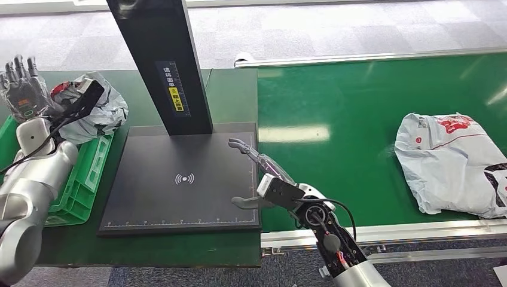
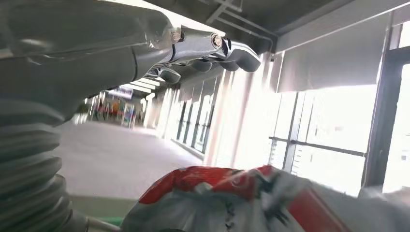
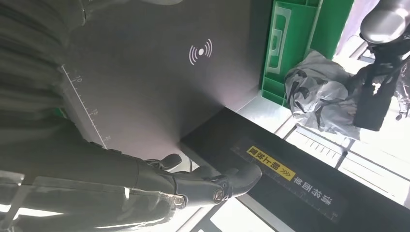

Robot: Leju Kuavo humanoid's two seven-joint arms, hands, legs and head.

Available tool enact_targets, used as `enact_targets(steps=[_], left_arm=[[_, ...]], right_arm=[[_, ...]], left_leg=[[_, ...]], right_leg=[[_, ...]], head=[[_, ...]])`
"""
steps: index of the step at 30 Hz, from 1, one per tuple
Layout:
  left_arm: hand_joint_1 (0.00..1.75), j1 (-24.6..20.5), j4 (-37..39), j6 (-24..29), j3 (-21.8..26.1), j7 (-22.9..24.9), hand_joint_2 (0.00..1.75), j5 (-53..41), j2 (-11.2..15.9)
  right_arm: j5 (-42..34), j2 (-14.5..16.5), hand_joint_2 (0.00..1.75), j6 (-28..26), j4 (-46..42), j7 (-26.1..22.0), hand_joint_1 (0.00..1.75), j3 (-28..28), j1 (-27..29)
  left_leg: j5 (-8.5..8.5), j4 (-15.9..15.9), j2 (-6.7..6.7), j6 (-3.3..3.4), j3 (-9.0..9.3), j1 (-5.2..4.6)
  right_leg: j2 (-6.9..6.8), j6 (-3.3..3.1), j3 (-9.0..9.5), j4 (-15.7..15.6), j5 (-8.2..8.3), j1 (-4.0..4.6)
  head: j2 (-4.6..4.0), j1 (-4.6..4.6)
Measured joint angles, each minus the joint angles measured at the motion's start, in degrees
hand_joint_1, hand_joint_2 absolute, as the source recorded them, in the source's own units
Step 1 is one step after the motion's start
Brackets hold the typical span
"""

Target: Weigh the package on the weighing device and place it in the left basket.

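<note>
A grey plastic package with red print [image 1: 98, 110] lies in the green basket [image 1: 84, 185] at the left; the left wrist view shows this package [image 2: 232, 200] from close above, and the right wrist view shows it [image 3: 319, 94] beyond the scale. My left hand [image 1: 24, 89] is raised above the basket's far left side, fingers spread upward, holding nothing. My right hand [image 1: 263, 173] hovers open over the right edge of the black weighing plate [image 1: 179, 179], fingers [image 3: 212, 186] stretched out, empty. A second white package with red print [image 1: 457, 161] lies on the green conveyor at the right.
The scale's black upright column [image 1: 164, 60] rises behind the plate. The green conveyor belt [image 1: 359, 119] runs to the right, with a metal rail [image 1: 382, 233] along its near edge. Grey carpet floor lies beyond.
</note>
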Motion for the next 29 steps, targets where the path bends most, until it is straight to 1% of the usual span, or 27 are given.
enact_targets(steps=[2, 6, 9, 12, 15, 17, 19, 23, 25, 28, 29], left_arm=[[0.00, 1.3, -2.4, 0.0, 2.9, -5.4, 1.75, 5.1, -0.8], [0.00, 3.5, -7.0, 0.0, 10.1, -19.4, 1.75, 18.5, -3.1], [0.00, 5.8, -10.8, -0.4, 13.5, -27.7, 1.75, 29.3, -5.4], [0.00, 11.1, -18.9, -1.4, 14.3, -35.7, 1.75, 45.5, -8.8], [0.00, 19.0, -30.1, -1.4, 12.7, -41.2, 1.75, 57.5, -12.6], [0.00, 24.3, -38.0, -2.5, 10.6, -43.0, 1.75, 62.9, -14.9], [0.00, 29.2, -45.6, -5.1, 7.7, -43.1, 1.75, 65.9, -17.0], [0.00, 36.3, -55.7, -10.4, 0.9, -41.6, 1.75, 65.5, -20.0], [0.00, 38.9, -58.8, -13.0, -2.3, -39.8, 1.75, 61.9, -20.8], [0.00, 41.9, -61.0, -15.5, -6.7, -34.3, 1.75, 50.1, -21.0], [0.00, 42.2, -61.2, -15.7, -7.4, -33.1, 1.75, 47.7, -21.0]], right_arm=[[0.2, -0.2, 1.75, -0.2, 0.0, -0.2, 0.00, 0.0, 0.3], [0.2, -0.5, 1.75, -0.5, 0.0, -0.5, 0.00, 0.0, 0.7], [0.3, -0.7, 1.75, -0.8, 0.0, -0.7, 0.00, 0.0, 0.8], [0.4, -0.9, 1.75, -1.3, 0.0, -0.9, 0.00, 0.0, 1.0], [0.6, -1.0, 1.75, -1.6, -0.3, -1.0, 0.00, 0.0, 1.2], [0.6, -1.2, 1.75, -1.7, -0.8, -0.9, 0.00, 0.0, 1.5], [0.6, -1.4, 1.75, -1.8, -1.3, -0.5, 0.00, -0.1, 1.7], [0.4, -1.6, 1.75, -1.6, -2.1, 0.4, 0.00, -0.1, 1.6], [0.3, -1.7, 1.75, -1.3, -2.4, 0.6, 0.00, -0.2, 1.5], [0.3, -1.9, 1.75, -0.9, -2.7, 0.6, 0.00, -0.2, 1.5], [0.3, -1.9, 1.75, -0.9, -2.7, 0.6, 0.00, -0.3, 1.5]], left_leg=[[0.00, 0.0, 0.00, 0.00, 0.00, 0.00], [0.00, 0.0, 0.00, 0.00, 0.00, 0.00], [0.00, 0.0, 0.00, 0.00, 0.00, -0.01], [-0.02, 0.0, 0.00, 0.01, 0.00, -0.07], [-0.08, 0.0, 0.02, 0.00, 0.00, -0.09], [-0.13, 0.0, 0.03, 0.01, 0.00, -0.09], [-0.16, 0.0, 0.00, 0.02, -0.01, -0.09], [-0.18, 0.0, -0.03, 0.04, -0.03, -0.10], [-0.18, 0.0, -0.02, 0.04, -0.01, -0.09], [-0.18, 0.0, -0.04, 0.04, -0.01, -0.09], [-0.18, 0.0, -0.04, 0.04, -0.01, -0.09]], right_leg=[[0.00, 0.00, -0.01, 0.0, 0.00, 0.00], [0.00, 0.00, 0.00, 0.0, 0.00, 0.00], [0.00, 0.00, 0.00, 0.0, 0.00, -0.01], [0.00, 0.01, 0.01, 0.0, -0.01, -0.08], [0.02, 0.03, 0.00, 0.0, -0.02, -0.10], [0.02, 0.05, -0.01, -0.1, -0.04, -0.11], [0.01, 0.09, -0.01, -0.1, -0.07, -0.11], [-0.01, 0.12, 0.03, -0.1, -0.08, -0.12], [0.00, 0.12, 0.03, -0.1, -0.08, -0.12], [-0.01, 0.12, 0.04, -0.1, -0.08, -0.12], [-0.01, 0.11, 0.04, -0.1, -0.08, -0.12]], head=[[0.00, 0.01], [0.00, 0.02], [0.00, 0.01], [0.00, 0.01], [0.00, 0.01], [0.00, 0.00], [0.00, 0.00], [0.00, 0.00], [0.00, -0.01], [0.00, -0.01], [0.00, -0.01]])
